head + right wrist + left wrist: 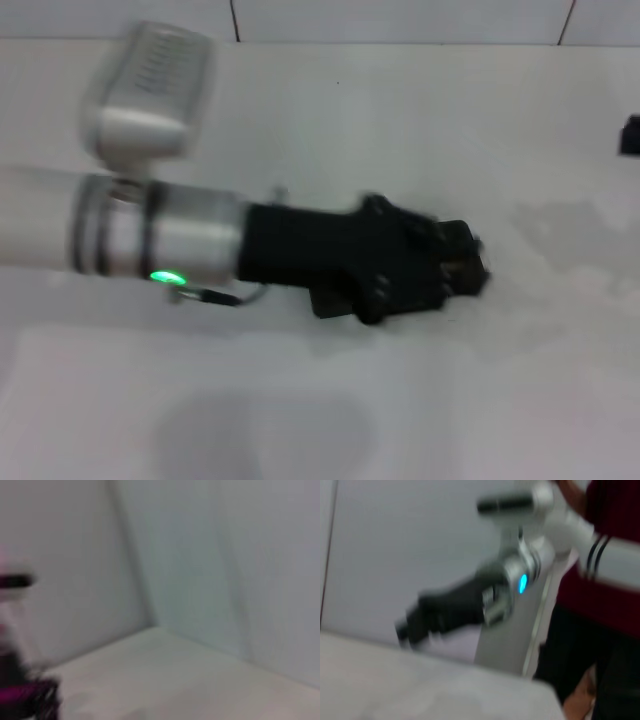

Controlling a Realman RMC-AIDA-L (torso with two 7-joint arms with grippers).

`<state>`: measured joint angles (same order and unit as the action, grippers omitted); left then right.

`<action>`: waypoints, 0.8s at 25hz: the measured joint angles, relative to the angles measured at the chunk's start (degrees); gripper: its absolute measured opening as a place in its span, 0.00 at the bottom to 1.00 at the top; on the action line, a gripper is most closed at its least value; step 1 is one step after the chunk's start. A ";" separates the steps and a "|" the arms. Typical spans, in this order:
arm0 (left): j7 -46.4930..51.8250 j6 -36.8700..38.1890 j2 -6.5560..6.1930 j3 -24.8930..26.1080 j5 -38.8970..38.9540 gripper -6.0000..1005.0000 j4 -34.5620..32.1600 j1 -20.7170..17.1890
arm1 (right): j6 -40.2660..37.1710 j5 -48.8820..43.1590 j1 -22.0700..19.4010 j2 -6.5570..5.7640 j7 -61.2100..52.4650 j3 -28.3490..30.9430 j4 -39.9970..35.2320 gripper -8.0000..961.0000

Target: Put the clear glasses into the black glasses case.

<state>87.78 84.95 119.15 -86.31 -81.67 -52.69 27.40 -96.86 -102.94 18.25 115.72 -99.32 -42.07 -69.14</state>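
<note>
My left arm reaches in from the left across the white table [330,120], and its black gripper [468,262] hangs near the table's middle. In the left wrist view, my right arm shows farther off beyond the table edge, with a blue light on its wrist and its black gripper [412,625] pointing mostly sideways, to the left. The clear glasses are out of view in all three views. I cannot make out the black glasses case with certainty.
A small black thing [630,135] is cut off at the table's right edge; what it is I cannot tell. A person in a dark red top [615,555] stands beside the right arm. White walls [200,555] meet at a corner behind the table.
</note>
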 joint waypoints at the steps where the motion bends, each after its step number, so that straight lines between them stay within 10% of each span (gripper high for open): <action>1: -0.26 3.73 -0.34 3.35 -0.07 0.22 -0.27 -0.72 | -1.06 0.52 0.26 0.01 1.10 -0.44 1.27 0.30; 8: -10.47 22.03 -0.55 21.97 0.24 0.44 0.85 -5.88 | -2.61 7.21 1.19 0.27 9.42 -14.38 12.06 0.31; 20: -11.67 22.87 -2.84 23.73 -1.45 0.66 5.92 -7.15 | -7.21 15.63 5.47 0.22 17.20 -24.51 18.22 0.65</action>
<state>76.11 107.82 116.30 -62.58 -83.12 -46.77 20.24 -104.07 -87.31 23.72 115.94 -82.13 -66.58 -50.92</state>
